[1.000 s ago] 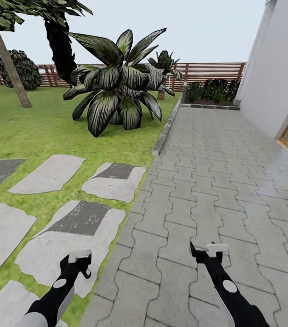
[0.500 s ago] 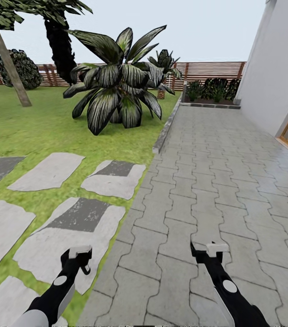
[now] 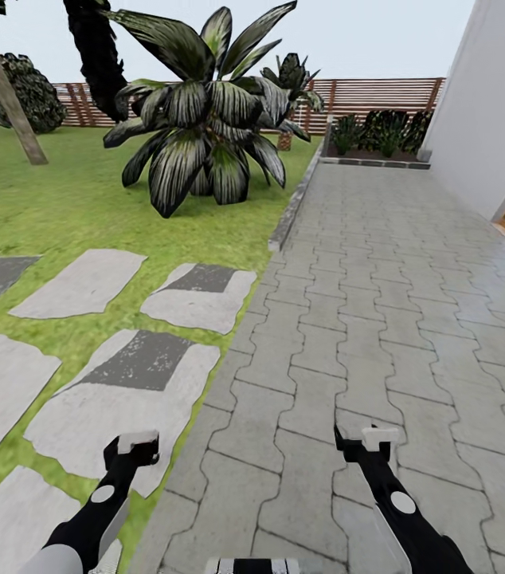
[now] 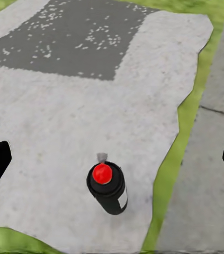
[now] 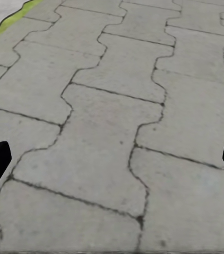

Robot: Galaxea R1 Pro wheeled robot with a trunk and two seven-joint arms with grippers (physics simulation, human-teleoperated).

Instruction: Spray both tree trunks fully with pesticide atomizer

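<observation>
In the left wrist view the left gripper (image 4: 112, 159) is spread wide, its two dark fingertips at the picture's edges, and it holds nothing. Between them, lower down, the pesticide atomizer (image 4: 107, 188) stands on a pale stepping stone (image 4: 64, 121): a black bottle with a red cap, close to the grass strip (image 4: 170, 164). The right gripper (image 5: 112, 159) is also spread wide and empty, over the grey paving (image 5: 117, 106). In the head view a leaning tree trunk (image 3: 5, 96) stands far off on the lawn (image 3: 53, 207).
</observation>
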